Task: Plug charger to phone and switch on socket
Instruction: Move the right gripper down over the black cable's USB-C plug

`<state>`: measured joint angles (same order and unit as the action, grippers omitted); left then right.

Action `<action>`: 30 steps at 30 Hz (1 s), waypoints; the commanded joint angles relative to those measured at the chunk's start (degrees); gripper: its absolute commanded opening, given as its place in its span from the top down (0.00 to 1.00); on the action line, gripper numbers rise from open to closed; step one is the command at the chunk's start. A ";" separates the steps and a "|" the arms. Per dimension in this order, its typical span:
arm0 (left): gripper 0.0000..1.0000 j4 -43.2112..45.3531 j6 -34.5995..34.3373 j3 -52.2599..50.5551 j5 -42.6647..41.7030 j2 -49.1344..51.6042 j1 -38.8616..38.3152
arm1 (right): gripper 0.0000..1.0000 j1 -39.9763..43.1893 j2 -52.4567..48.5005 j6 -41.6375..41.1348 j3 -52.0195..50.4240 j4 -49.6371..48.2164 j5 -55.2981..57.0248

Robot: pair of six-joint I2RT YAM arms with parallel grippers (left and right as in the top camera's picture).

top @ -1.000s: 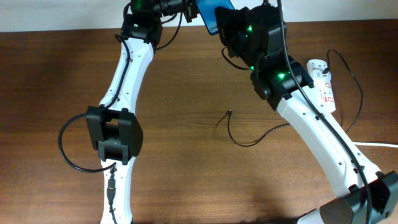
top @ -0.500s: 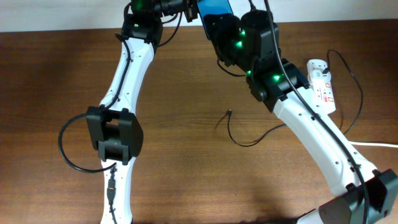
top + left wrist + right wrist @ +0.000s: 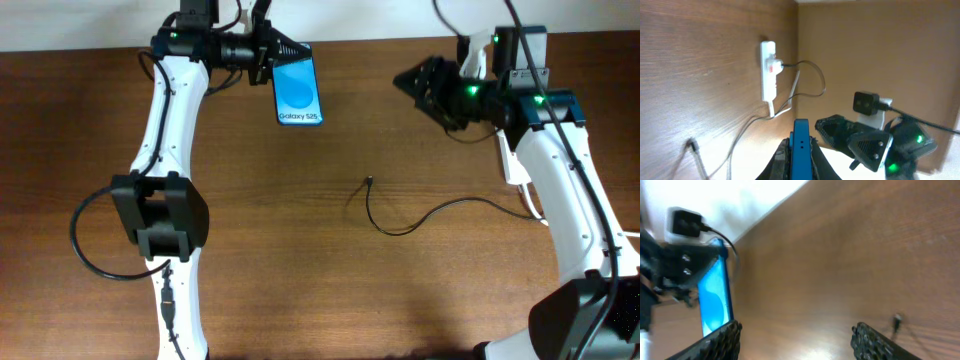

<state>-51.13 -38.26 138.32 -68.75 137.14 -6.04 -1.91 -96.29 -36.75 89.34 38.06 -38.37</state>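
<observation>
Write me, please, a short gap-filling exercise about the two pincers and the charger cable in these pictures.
1. The left pincer is shut on the ____.
2. The right pincer is open and holds ____.
3. The charger lies loose on the ____, its tip not in any device.

Missing words: phone; nothing; table.

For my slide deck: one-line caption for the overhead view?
Left gripper clamps the phone; right gripper open and empty; charger tip lies unplugged on the table.
</observation>
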 commanded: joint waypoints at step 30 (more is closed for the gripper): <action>1.00 -13.49 18.38 0.79 5.60 -2.99 7.58 | 0.62 -10.82 -17.42 10.86 -2.58 19.91 21.07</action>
<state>-64.12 -20.10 138.37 -62.06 137.12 0.80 -11.86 -111.37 -19.14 87.02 58.43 -17.80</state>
